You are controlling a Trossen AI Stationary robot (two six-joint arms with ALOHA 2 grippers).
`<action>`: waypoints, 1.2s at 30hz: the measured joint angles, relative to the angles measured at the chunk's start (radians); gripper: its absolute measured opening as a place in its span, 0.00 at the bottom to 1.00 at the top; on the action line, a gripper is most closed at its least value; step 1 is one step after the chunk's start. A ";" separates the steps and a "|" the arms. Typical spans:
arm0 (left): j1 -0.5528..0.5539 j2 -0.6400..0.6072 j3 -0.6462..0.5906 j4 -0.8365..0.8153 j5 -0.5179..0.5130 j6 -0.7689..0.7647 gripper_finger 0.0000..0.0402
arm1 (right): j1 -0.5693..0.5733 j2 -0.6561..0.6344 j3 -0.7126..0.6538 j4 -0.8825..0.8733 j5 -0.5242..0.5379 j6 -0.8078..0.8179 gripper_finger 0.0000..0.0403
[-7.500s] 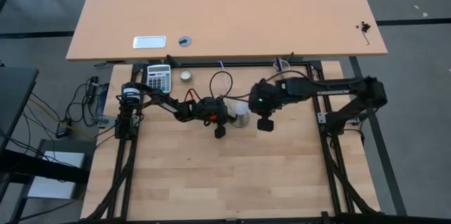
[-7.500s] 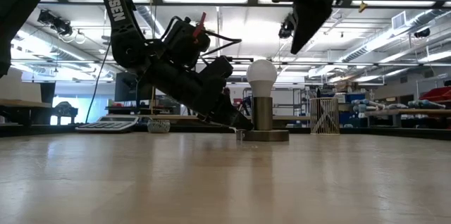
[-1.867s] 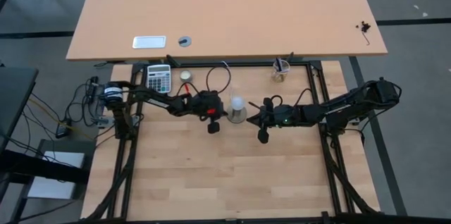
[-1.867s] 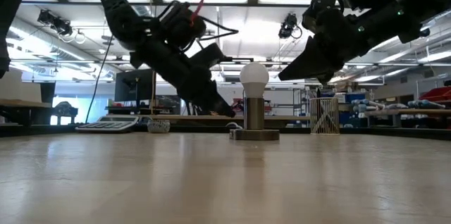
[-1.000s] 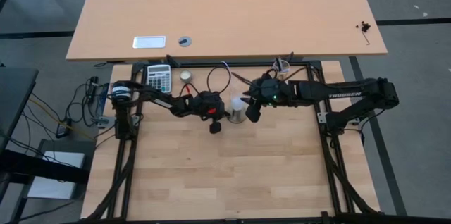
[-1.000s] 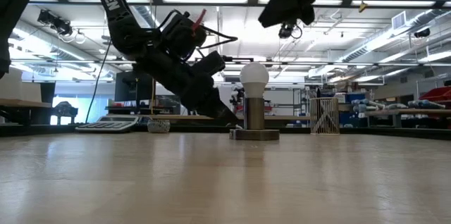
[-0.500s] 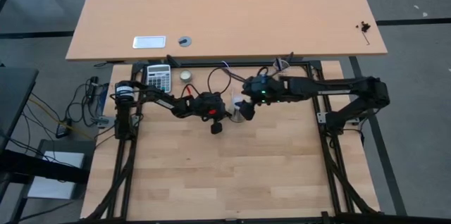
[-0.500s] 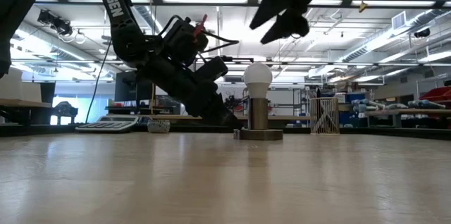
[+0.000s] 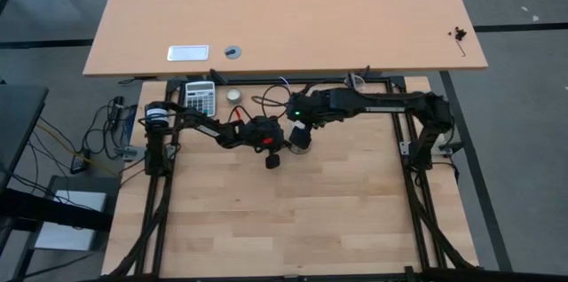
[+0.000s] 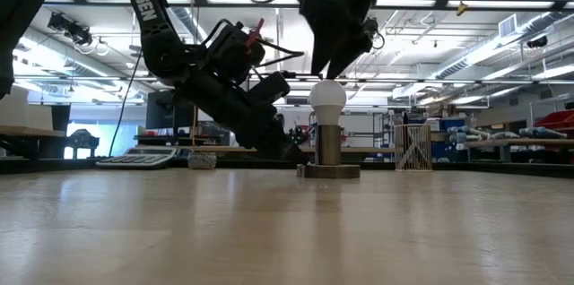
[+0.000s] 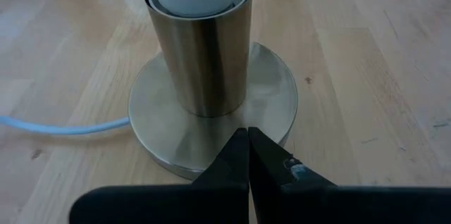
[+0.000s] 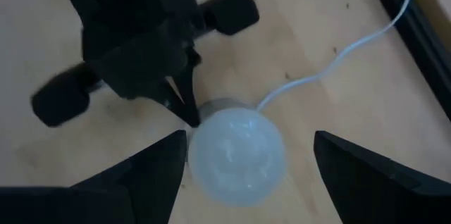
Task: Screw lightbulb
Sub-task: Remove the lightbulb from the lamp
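You've got the wooden worktable w/ both arms meeting near its back-centre, and a bigger bare desk beyond it. L arm comes in from the left side of the table, slanting low; the left gripper has its fingers pinched tight together w/ nothing between them, tips pressed on the rim of the socket base, the round grey metal disc w/ an upright metal cylinder. R arm reaches across from the right side, stretched along the back of the table; the right gripper hangs just above the lightbulb w/ fingers spread wide, one either side of the white globe, not gripping it – in the low view the tips sit right over the top of the globe, can't tell if they touch. The bulb stands upright in the socket cylinder, globe poking out the top, narrow end down inside the metal sleeve. In the left wrist view you see printed text on the bulb's neck, too small to read. Thin white cord runs off from the base across the wood. Smaller stuff at the back-left edge of the table: a calculator and, just beside it, a small round pale tin, both well apart from the socket.
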 joint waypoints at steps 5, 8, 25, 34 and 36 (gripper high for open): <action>0.000 0.000 0.000 -0.001 0.000 0.000 0.00 | -0.008 0.057 0.054 -0.064 -0.041 0.001 0.79; 0.000 0.000 0.000 0.000 0.001 0.000 0.00 | -0.019 0.070 0.062 -0.078 -0.059 0.002 0.79; 0.000 0.000 -0.001 0.002 0.011 0.002 0.00 | -0.055 0.094 0.065 -0.071 -0.149 0.026 0.62; 0.000 0.000 -0.001 0.001 0.011 0.003 0.00 | -0.064 0.097 0.065 -0.083 -0.188 -0.071 0.61; 0.000 0.000 -0.001 0.002 0.011 0.003 0.00 | -0.067 0.096 0.065 -0.083 -0.213 -0.195 0.61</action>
